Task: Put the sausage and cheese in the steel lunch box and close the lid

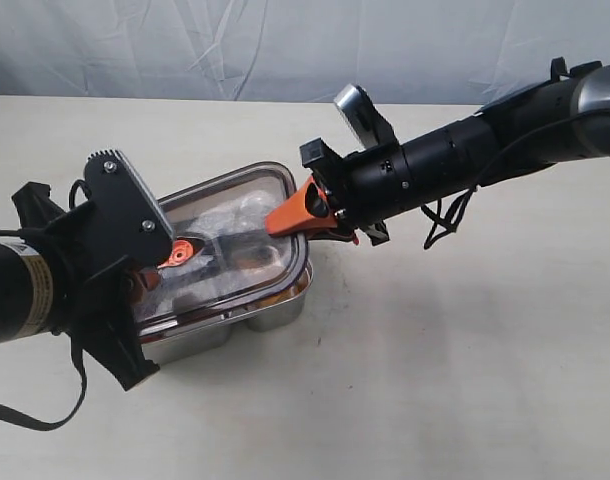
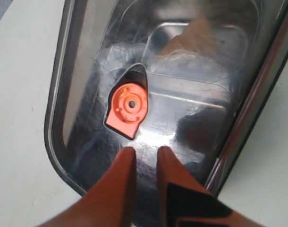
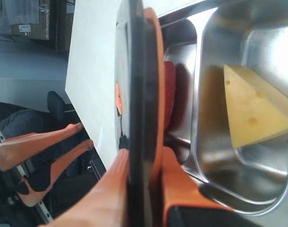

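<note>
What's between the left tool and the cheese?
The tinted lid, gripped at its edge by the right tool; in the left wrist view the cheese shows dimly through it.

No writing can be read; the yellowish label (image 1: 40,290) on the left arm (image 1: 0,300), at nine o'clock in the exterior view, is too blurred.

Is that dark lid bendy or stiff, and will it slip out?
Probably stiff: the lid looks flat though the right tool pinches only one edge. It looks glossy, so it might slip, though its orange rim seal may add grip. Thin, so likely light.
</note>
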`<move>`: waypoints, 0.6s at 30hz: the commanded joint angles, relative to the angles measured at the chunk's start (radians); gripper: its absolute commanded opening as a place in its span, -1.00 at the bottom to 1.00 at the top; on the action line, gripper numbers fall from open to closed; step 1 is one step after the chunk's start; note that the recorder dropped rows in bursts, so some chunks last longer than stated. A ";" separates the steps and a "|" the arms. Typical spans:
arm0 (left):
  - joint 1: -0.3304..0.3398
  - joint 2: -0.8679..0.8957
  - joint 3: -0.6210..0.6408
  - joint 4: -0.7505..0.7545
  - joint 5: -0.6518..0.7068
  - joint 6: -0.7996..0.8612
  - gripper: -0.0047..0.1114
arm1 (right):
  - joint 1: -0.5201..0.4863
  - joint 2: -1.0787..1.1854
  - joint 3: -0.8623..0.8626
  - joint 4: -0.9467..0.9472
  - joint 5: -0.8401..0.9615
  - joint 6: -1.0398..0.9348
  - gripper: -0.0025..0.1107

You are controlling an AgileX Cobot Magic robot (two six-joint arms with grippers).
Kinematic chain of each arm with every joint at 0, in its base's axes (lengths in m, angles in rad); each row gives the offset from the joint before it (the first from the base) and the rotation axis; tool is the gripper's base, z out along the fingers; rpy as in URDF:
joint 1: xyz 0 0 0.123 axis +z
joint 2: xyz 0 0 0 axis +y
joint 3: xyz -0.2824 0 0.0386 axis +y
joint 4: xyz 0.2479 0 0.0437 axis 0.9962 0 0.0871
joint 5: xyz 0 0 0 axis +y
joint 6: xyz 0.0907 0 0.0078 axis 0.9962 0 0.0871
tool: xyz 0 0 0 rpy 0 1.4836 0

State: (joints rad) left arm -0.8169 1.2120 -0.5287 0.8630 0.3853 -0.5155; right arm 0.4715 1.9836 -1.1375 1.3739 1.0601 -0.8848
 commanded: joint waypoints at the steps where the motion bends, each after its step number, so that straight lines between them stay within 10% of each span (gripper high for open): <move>1: -0.003 0.010 0.002 0.000 -0.033 -0.008 -0.46 | -0.006 0.001 -0.037 -0.143 -0.051 0.052 -0.97; 18: -0.003 0.010 0.002 0.000 -0.051 -0.008 -0.42 | -0.006 0.045 -0.146 -0.287 -0.062 0.144 -0.97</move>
State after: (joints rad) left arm -0.8169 1.2184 -0.5287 0.8630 0.3423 -0.5155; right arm 0.4715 2.0045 -1.2823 1.1551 1.0370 -0.7479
